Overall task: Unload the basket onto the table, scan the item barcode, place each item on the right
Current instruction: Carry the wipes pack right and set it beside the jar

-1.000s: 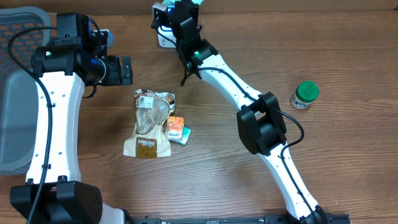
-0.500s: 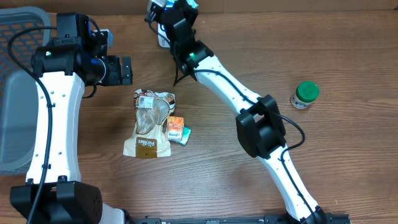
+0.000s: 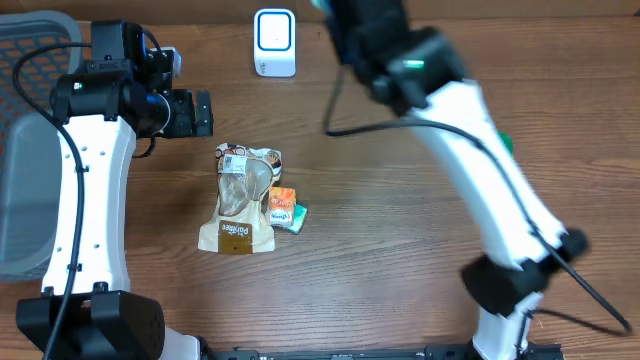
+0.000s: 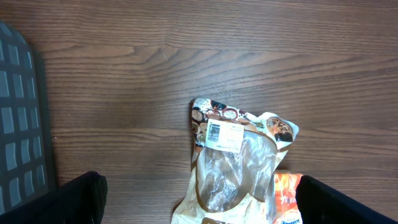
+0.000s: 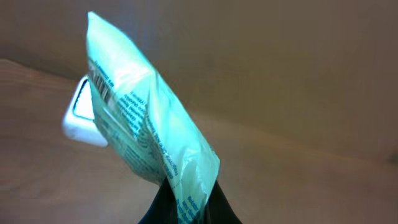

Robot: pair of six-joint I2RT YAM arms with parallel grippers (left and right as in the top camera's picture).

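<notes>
A pale green packet [image 5: 146, 134] with blue print is pinched at its lower end by my right gripper [image 5: 189, 208], which is shut on it. The packet's barcode [image 5: 102, 84] sits at its upper left corner. Behind it lies the white scanner [image 5: 79, 118], which stands at the table's far edge [image 3: 274, 42]. The right arm [image 3: 420, 75] is blurred, and its gripper is up at the far edge, right of the scanner. My left gripper [image 3: 190, 113] stands open and empty above the table, left of a clear-windowed snack bag [image 3: 240, 195].
An orange packet [image 3: 283, 208] lies against the snack bag's right side. A grey basket [image 3: 25, 150] fills the left edge. A green-lidded jar [image 3: 505, 143] is mostly hidden behind the right arm. The left wrist view shows the snack bag [image 4: 236, 155] between its fingers [image 4: 78, 199].
The right arm has swung to the right, away from the scanner, carrying the green packet; the scanner is now uncovered from above. The left arm has not moved.
</notes>
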